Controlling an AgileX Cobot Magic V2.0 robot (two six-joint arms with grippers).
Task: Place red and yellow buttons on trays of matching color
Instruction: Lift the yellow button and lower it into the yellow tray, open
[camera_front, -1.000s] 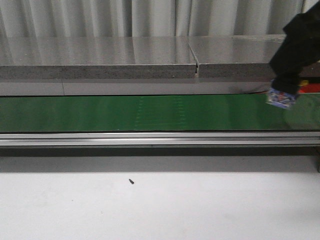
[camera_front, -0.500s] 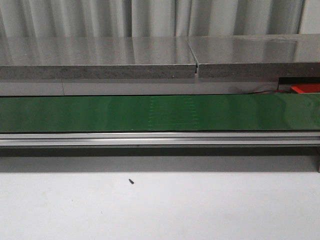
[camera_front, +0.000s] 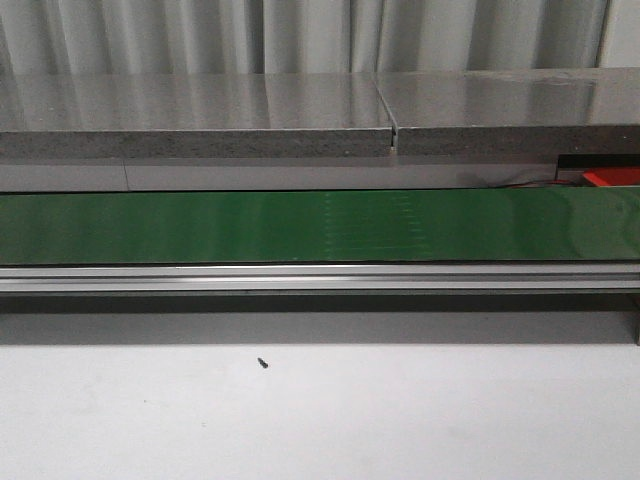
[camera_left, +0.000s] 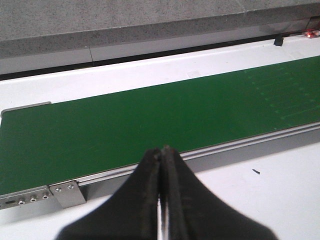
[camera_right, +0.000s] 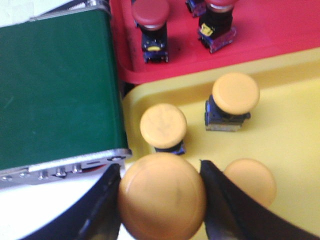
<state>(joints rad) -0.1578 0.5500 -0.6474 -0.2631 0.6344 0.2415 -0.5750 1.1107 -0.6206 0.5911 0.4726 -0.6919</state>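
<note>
In the right wrist view my right gripper (camera_right: 161, 192) is shut on a yellow button (camera_right: 162, 197), its round cap filling the gap between the black fingers, above the near corner of the yellow tray (camera_right: 290, 125). Three more yellow buttons (camera_right: 235, 95) stand in that tray. The red tray (camera_right: 280, 30) beyond it holds red buttons (camera_right: 151, 15). In the left wrist view my left gripper (camera_left: 161, 152) is shut and empty over the white table beside the green conveyor belt (camera_left: 150, 120). Neither gripper shows in the front view, where a red tray edge (camera_front: 612, 177) peeks in at far right.
The green belt (camera_front: 300, 226) runs across the front view with a metal rail (camera_front: 320, 277) along its near side and a grey ledge (camera_front: 200, 110) behind. A small dark screw (camera_front: 263, 363) lies on the white table. The belt's end (camera_right: 55, 85) borders both trays.
Earlier the right arm with a button hung at the front view's far right. It has since left that view. A faint pattern on the belt has drifted rightward.
</note>
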